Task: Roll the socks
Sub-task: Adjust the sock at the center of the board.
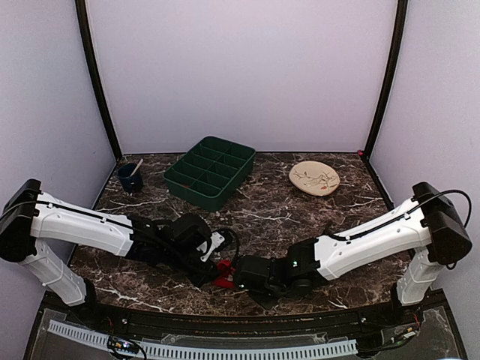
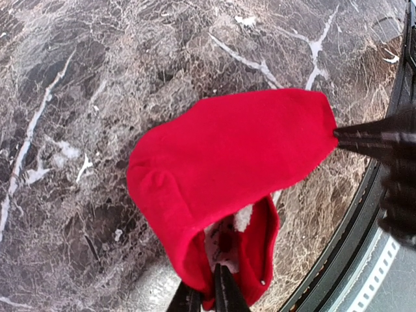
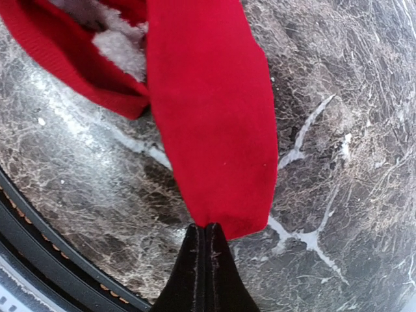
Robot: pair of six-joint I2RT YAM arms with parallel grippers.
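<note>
Left gripper (image 2: 212,286) clamps the bright red soft fabric sock (image 2: 227,162) at 6 o'clock, right gripper (image 2: 344,135) at 3 o'clock; thin pinches could slip under tension.

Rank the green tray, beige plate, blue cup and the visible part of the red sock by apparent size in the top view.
1. green tray
2. beige plate
3. blue cup and red sock: not ranked. The visible patches look alike, and the sock is mostly hidden.
</note>
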